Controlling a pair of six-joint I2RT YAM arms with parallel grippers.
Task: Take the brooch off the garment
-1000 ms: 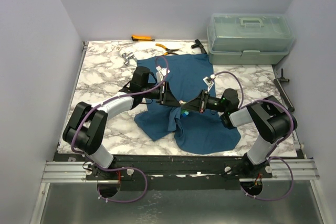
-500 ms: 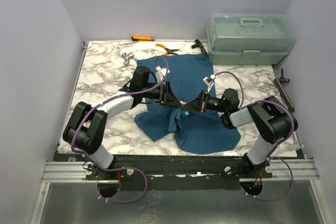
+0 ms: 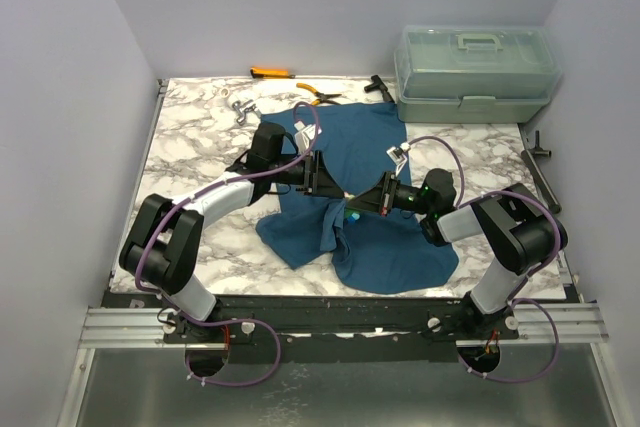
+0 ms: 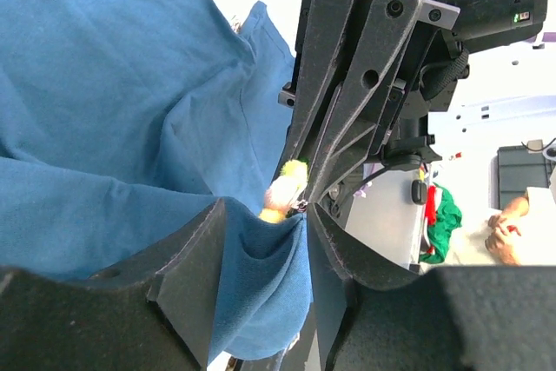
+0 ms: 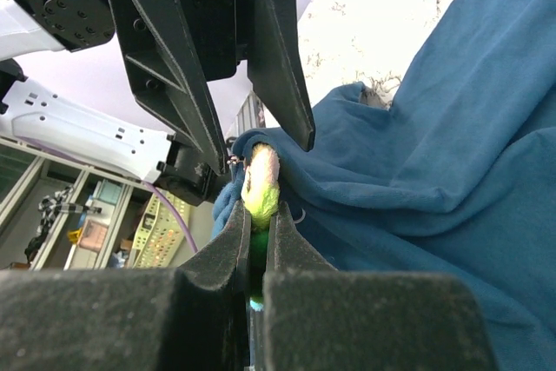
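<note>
My right jaws clamped the brooch, seemingly not yet freed from the garment fold between my parted left jaws.

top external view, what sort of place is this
Probably a robot lab workcell: a marble-patterned table boxed in by plain walls, a left arm and right arm bolted at its near edge, a clear toolbox at the back.
</note>
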